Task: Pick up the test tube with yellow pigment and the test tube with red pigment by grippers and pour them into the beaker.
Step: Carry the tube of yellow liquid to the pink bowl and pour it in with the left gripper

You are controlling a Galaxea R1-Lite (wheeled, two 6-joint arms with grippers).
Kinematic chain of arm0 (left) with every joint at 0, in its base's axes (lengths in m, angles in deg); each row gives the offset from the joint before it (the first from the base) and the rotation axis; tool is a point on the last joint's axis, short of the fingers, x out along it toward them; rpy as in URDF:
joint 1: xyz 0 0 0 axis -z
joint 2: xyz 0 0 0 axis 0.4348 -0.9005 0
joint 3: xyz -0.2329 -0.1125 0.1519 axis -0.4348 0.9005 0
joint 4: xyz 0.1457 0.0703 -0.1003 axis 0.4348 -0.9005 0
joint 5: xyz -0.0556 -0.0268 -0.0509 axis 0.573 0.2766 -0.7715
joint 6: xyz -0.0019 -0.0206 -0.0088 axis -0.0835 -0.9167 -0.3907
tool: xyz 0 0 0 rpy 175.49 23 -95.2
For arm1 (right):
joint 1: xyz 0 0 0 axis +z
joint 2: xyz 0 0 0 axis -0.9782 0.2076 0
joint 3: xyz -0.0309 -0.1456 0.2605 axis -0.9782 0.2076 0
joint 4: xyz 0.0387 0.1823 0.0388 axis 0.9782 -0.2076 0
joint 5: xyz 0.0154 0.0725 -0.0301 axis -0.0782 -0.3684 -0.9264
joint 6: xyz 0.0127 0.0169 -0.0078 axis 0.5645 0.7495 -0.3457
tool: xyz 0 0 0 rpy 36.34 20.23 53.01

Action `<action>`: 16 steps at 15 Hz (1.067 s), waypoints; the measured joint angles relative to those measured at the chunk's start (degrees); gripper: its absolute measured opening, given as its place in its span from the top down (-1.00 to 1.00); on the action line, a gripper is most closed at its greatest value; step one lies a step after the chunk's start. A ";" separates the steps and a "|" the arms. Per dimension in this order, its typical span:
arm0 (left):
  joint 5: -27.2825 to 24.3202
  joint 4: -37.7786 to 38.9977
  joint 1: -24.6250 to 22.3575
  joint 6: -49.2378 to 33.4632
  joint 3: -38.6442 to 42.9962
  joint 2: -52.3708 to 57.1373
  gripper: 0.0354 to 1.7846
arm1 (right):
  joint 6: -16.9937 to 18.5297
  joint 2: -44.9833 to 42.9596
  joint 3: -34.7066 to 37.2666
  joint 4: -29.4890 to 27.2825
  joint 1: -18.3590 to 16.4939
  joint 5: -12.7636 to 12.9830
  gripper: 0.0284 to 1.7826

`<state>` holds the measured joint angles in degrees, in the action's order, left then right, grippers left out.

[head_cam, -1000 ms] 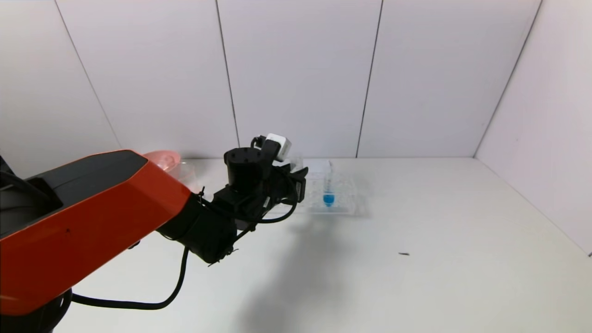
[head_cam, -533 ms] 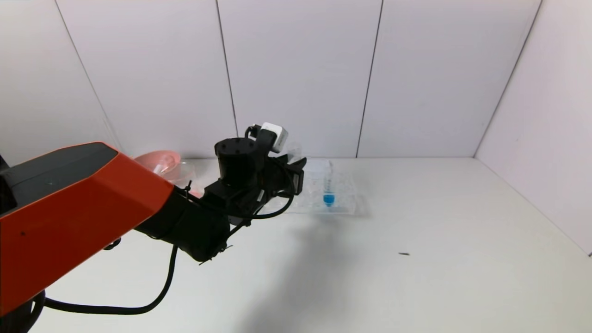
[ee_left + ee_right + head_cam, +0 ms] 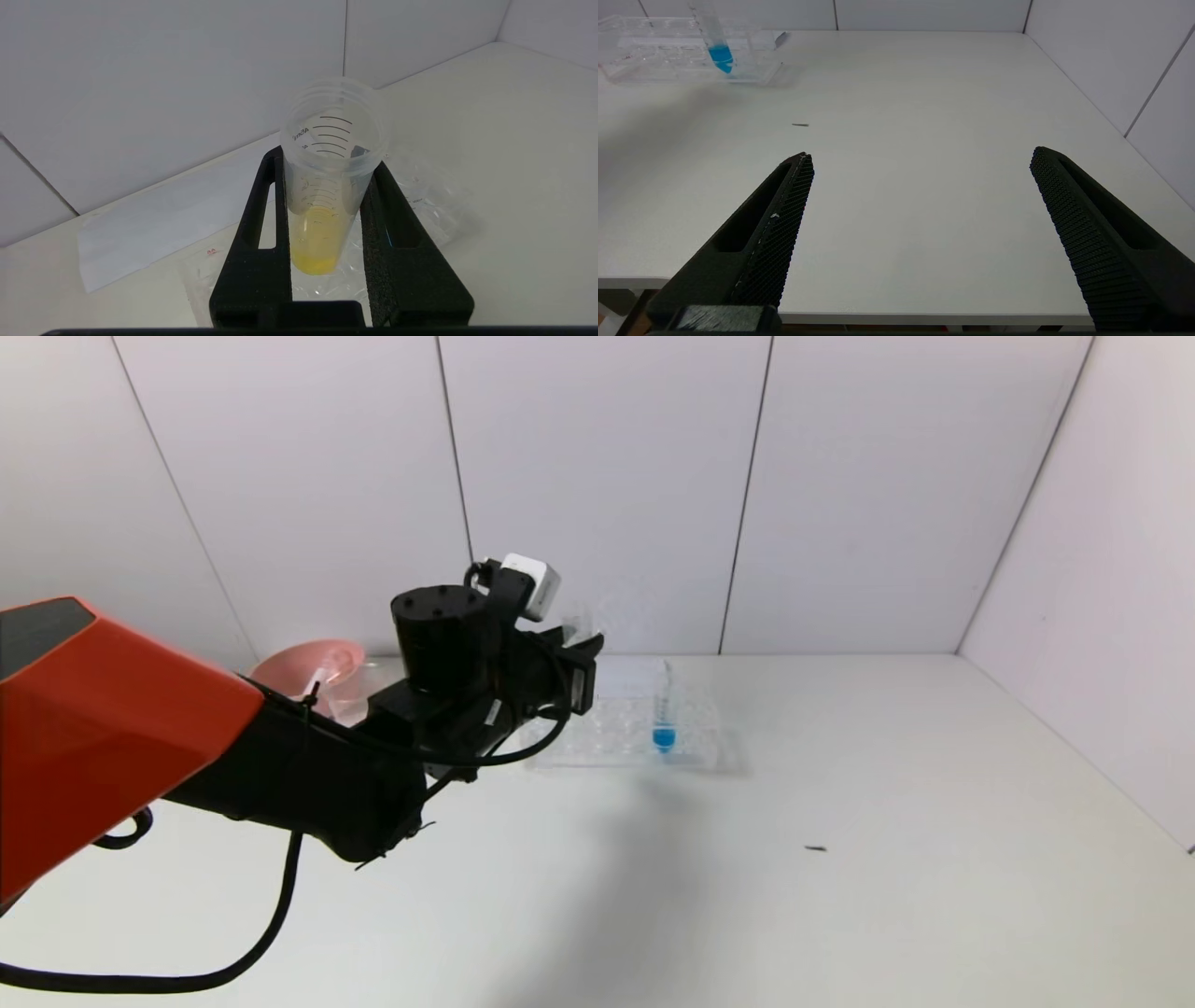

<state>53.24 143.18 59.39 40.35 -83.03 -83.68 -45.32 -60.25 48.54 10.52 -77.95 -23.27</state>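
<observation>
My left gripper is shut on the test tube with yellow pigment. The tube is clear, with yellow liquid at its round tip, and stands upright between the fingers. I hold it in the air over the left end of the clear tube rack. The beaker shows only as a clear sliver beside the pink bowl, mostly hidden behind my left arm. The test tube with red pigment is not clearly in view. My right gripper is open and empty, low by the table's front edge.
A blue-liquid tube stands in the rack, also in the right wrist view. White paper lies under and behind the rack. A small dark speck lies on the white table. White walls close the back and right.
My left arm has risen and drawn back to the left, lifting the yellow tube up away from the rack. The blue tube and rack have not moved.
</observation>
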 joint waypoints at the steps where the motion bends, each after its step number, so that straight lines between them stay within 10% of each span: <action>1: 0.00 -0.34 -0.28 0.02 0.50 1.06 0.53 | 0.00 0.00 0.00 0.00 0.00 0.00 -0.91; 16: -1.80 -17.35 -12.02 0.13 1.44 15.24 0.53 | -0.02 0.00 0.02 0.00 0.00 0.00 -0.91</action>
<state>51.43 125.83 47.37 40.49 -81.60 -68.44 -45.34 -60.25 48.56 10.52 -77.95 -23.27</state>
